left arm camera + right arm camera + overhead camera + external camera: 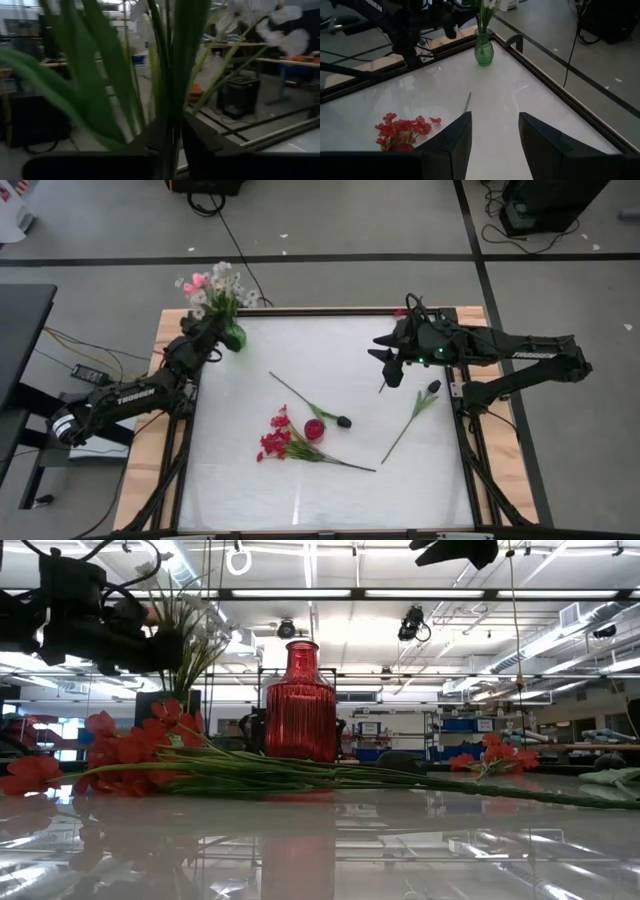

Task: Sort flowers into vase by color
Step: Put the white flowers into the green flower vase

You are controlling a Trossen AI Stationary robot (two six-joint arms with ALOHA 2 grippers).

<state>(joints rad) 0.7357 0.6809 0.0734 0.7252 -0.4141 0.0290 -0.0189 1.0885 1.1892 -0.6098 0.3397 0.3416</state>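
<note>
A green glass vase point(234, 337) stands at the table's far left corner, with white and pink flowers point(213, 284) upright in it. My left gripper point(214, 327) is beside it, shut on their stems. A small red ribbed vase point(300, 705) stands mid-table. Red clustered flowers point(275, 442) lie flat beside it, their long stem point(340, 462) running right. One dark-bud flower point(343, 421) lies behind the red vase; another point(420, 406) lies toward the right. My right gripper point(390, 372) hovers open above the table's far right, over a red flower lying there. My left gripper point(172, 132) pinches the green stems point(170, 100) of the white and pink flowers between its two fingers, above the vase's mouth. It comes roughly level from the table's left side, fingers across the stems. The stems stand upright, their lower ends in the green vase.
The white tabletop has a raised dark rim point(300, 311) and wooden borders point(160, 340). Bare table lies between the green vase and the flowers at the middle, and along the near edge. Cables run over the floor beyond the far edge.
</note>
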